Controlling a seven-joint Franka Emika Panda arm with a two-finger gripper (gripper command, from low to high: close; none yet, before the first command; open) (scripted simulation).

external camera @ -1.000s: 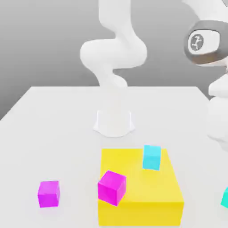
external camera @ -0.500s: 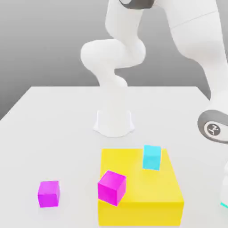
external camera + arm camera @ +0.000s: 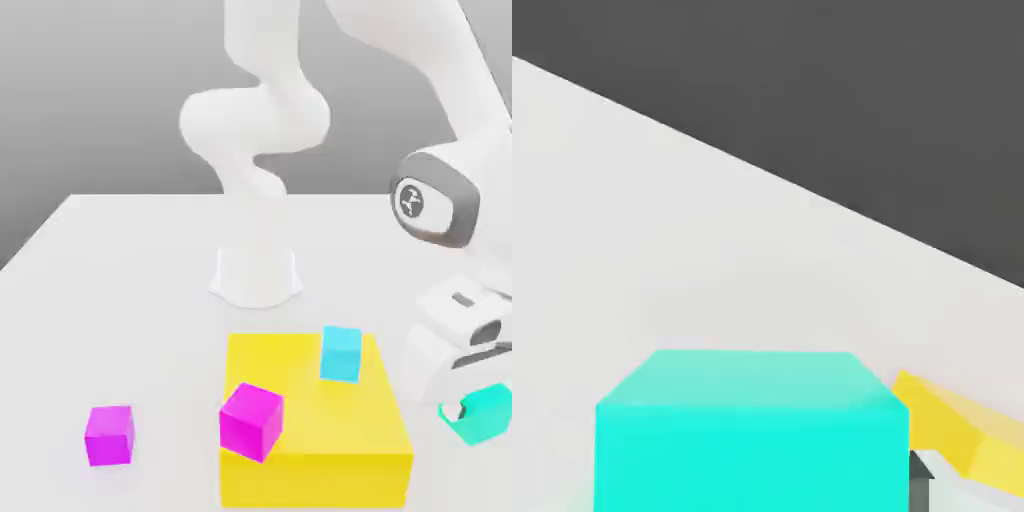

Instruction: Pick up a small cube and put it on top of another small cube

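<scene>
From the exterior view, I am gripping the small cube in my gripper, fingers closed narrowly on it, off the exterior view's right side of the yellow block. A sky-blue cube and a magenta cube are sitting on that block. From the hand view, the small cube is sitting close below, with the yellow block just beside it on the white table.

This is a simulated tabletop test scene: a plain white table before a featureless grey backdrop, bearing the white robot arm's base, with flat-coloured blocks like the large yellow block near that base.
</scene>
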